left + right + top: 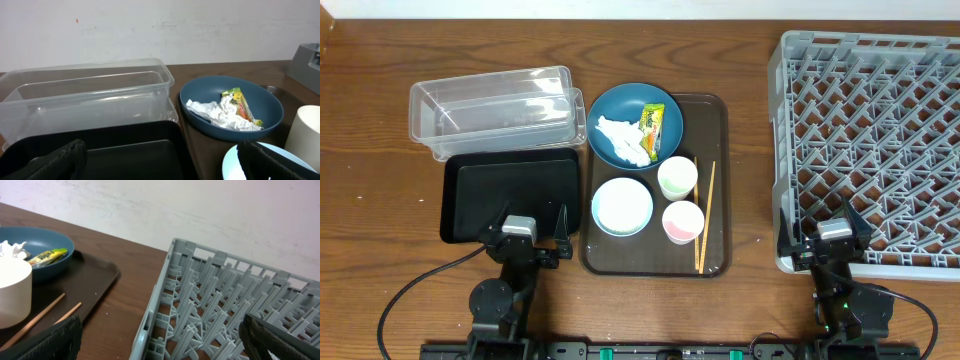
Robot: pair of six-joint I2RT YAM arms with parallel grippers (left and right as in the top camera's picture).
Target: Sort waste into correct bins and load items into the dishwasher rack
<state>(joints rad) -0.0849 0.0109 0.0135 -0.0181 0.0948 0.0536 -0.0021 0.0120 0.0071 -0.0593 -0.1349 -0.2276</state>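
A blue bowl-plate [620, 112] on the brown serving tray [712, 110] holds crumpled white tissue [623, 140] and a yellow-green snack wrapper [651, 125]. Below it stand a white bowl [621, 206], a pale green cup [677, 178] and a pink cup [682, 221]. Two wooden chopsticks [705, 215] lie at the tray's right. The clear tub [490, 100] and black tray [510, 195] lie left. The grey dishwasher rack [870, 150] is at the right. My left gripper [532, 226] is open over the black tray's near edge. My right gripper [825, 232] is open over the rack's near left corner. No rice grains show.
The wrist views show a white wall behind the table. In the left wrist view, the tub [85, 95], the bowl-plate [230, 107], its tissue [220, 114] and wrapper [239, 102] show. The right wrist view shows the rack [225, 305] and chopsticks [42, 315].
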